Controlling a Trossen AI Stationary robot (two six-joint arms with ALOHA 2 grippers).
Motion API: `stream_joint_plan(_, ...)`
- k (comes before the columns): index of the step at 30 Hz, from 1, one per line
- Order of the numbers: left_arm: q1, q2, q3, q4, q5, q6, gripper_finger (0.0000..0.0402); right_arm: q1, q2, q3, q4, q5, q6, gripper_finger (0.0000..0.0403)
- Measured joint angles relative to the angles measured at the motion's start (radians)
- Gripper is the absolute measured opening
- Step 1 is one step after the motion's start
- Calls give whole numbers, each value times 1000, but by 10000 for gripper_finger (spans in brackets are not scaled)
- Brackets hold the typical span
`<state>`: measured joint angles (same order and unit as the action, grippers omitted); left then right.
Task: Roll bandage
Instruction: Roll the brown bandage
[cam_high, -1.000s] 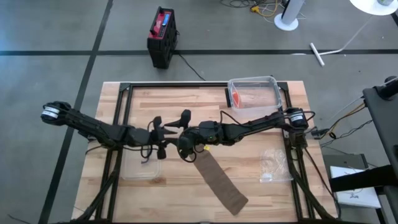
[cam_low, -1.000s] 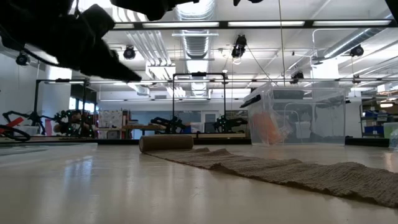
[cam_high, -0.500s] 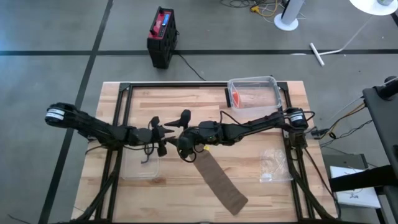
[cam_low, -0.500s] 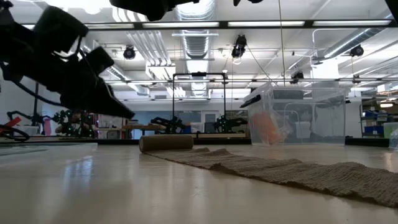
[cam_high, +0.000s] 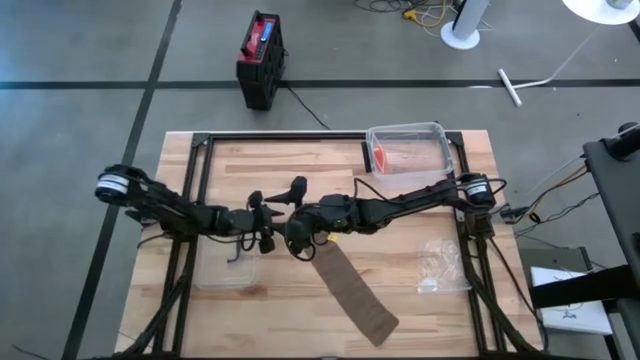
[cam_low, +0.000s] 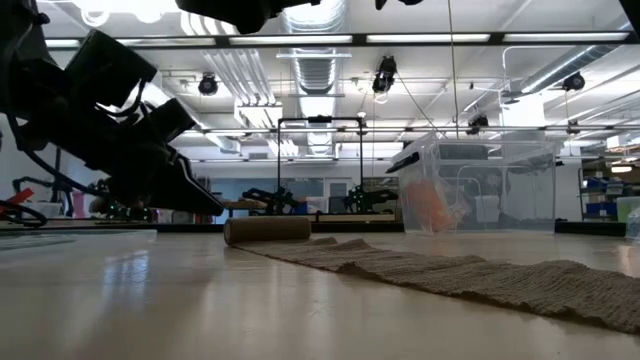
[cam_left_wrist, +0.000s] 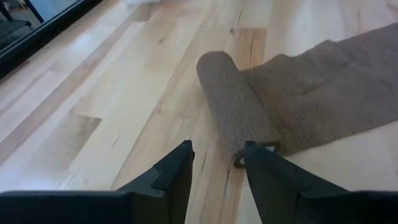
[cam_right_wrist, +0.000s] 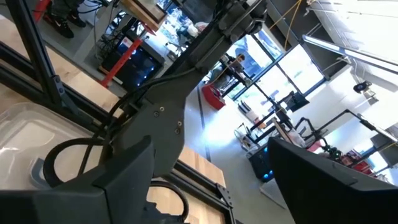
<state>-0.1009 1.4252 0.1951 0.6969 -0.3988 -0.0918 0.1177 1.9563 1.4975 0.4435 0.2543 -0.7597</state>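
**Brown bandage half rolled at mid-counter, two hands close by**

Brown woven bandage (cam_high: 350, 290) lying on the wooden counter (cam_high: 420, 320), partly wound. Rolled end (cam_left_wrist: 233, 102) a tight, coarse-knit cylinder, resting flat near the counter's middle; loose tail (cam_low: 480, 275) running out from it as a flat, slightly rippled strip toward the front edge. From table height, the roll (cam_low: 266, 230) sitting low on the surface, tail trailing off beside it.

Left hand (cam_left_wrist: 216, 163) down low, just short of the roll's near end, fingers (cam_left_wrist: 177, 171) parted to a narrow gap, nothing between them. Roll tip just beyond the fingertips, close to one of them; contact impossible to judge. Same hand (cam_low: 150, 170) a dark mass just above the counter in the low view, apart from the roll.

Right hand (cam_high: 297, 240) raised at the counter's middle, over the rolled end, fingers (cam_right_wrist: 124, 180) spread wide and holding nothing, wrist camera tipped up toward the room.

Clear plastic box (cam_high: 408, 148) at the back of the counter, something orange inside. Clear lid (cam_high: 225, 270) lying flat under the left arm.
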Motion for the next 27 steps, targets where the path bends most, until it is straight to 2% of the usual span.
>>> stream_joint_plan(12, 0, 1, 0, 12, -1, -7, 160, 0, 0, 0, 0, 0, 0, 282)
stream_joint_plan(19, 0, 0, 7, 18, -1, -32, 150, 0, 0, 0, 0, 0, 0, 277)
stream_joint_plan(27, 0, 0, 7, 22, 23, -52, 143, 0, 0, 0, 0, 0, 0, 293)
